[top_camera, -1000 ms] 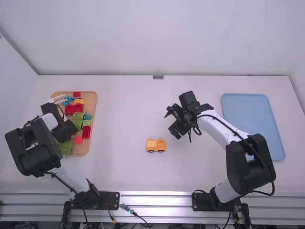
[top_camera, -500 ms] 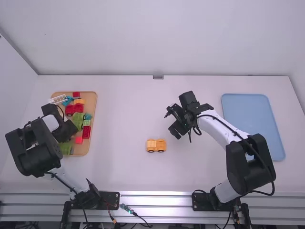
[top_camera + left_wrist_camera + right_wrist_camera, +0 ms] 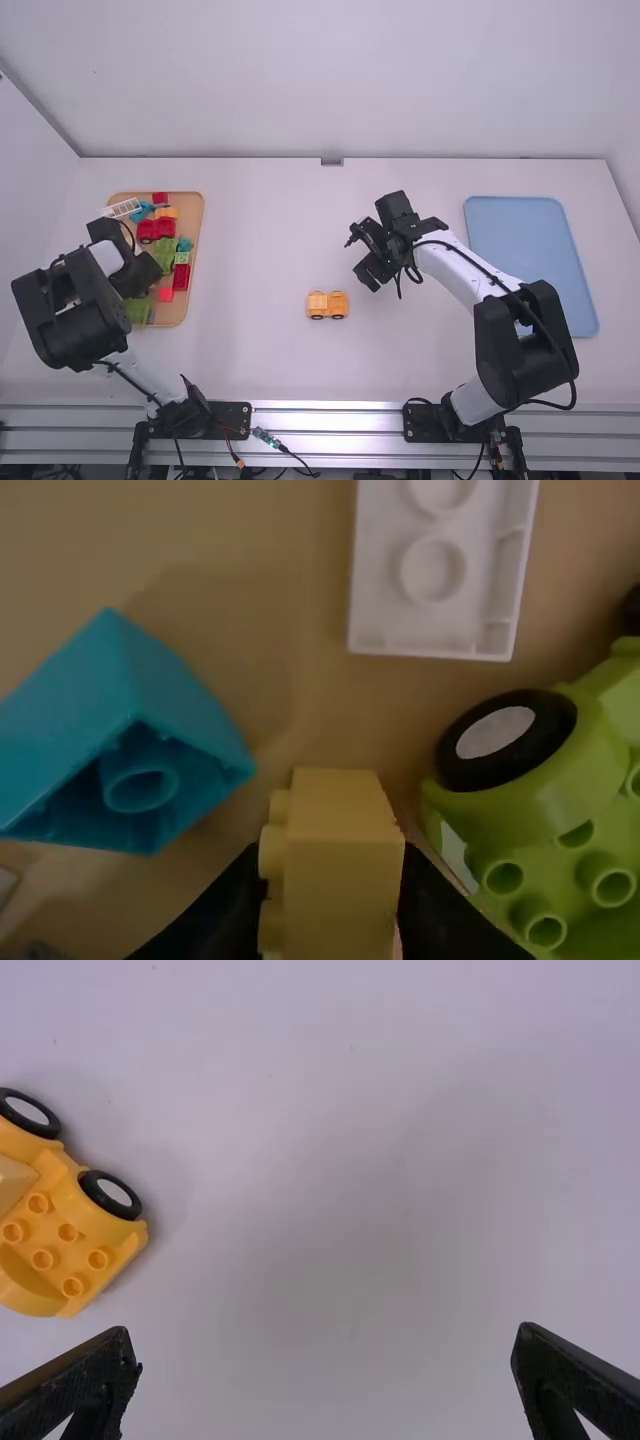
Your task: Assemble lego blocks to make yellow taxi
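Over the wooden tray of blocks is my left gripper (image 3: 143,272). In the left wrist view, my left gripper (image 3: 332,905) is shut on a yellow block (image 3: 342,865), whose studs face sideways. The yellow car base (image 3: 327,305) rests on the table, left of and nearer the camera than my right gripper (image 3: 368,256). The same car base (image 3: 75,1225) in the right wrist view has black wheels, rows of studs and a paler block on top. My right gripper (image 3: 325,1365) stands open with bare table between its fingers.
The wooden tray (image 3: 192,300) holds red, green, blue and orange pieces. Around the left gripper lie a blue sloped block (image 3: 160,700), a white piece (image 3: 440,600) and a green wheeled base (image 3: 540,830). A blue tray (image 3: 530,250) lies at the far right.
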Controlling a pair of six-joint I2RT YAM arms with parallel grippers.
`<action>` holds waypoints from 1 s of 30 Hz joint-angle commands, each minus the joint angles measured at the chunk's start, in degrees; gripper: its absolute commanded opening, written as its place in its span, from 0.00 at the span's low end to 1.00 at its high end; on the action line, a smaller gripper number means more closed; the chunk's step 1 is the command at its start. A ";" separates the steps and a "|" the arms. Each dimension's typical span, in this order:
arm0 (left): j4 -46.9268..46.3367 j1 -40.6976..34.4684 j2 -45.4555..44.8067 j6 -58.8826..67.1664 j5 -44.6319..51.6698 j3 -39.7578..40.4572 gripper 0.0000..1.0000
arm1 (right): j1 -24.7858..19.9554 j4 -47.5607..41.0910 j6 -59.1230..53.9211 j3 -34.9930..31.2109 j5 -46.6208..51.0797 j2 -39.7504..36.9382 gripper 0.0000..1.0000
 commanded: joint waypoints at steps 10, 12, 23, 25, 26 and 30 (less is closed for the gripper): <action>-4.48 -0.22 0.22 -2.18 1.29 2.45 0.18 | 0.09 -0.17 0.00 1.49 0.09 -1.14 0.99; -4.68 -0.20 0.00 -2.40 1.36 2.89 0.17 | 0.17 -0.17 0.02 1.49 0.07 -1.14 0.99; -8.41 -2.16 -6.21 -1.96 5.38 7.45 0.02 | 0.15 4.63 6.12 1.51 0.00 -1.14 0.99; -8.02 -3.76 -8.85 -0.43 5.53 7.32 0.02 | 0.02 5.73 7.56 1.51 -0.72 -1.14 0.99; -7.65 -4.59 -9.92 -0.17 4.85 7.04 0.02 | 0.02 6.16 7.74 1.51 -1.55 -1.14 0.99; -5.90 -11.69 -17.86 4.35 -0.02 3.72 0.01 | -0.57 8.44 7.72 1.53 -8.61 -1.14 0.99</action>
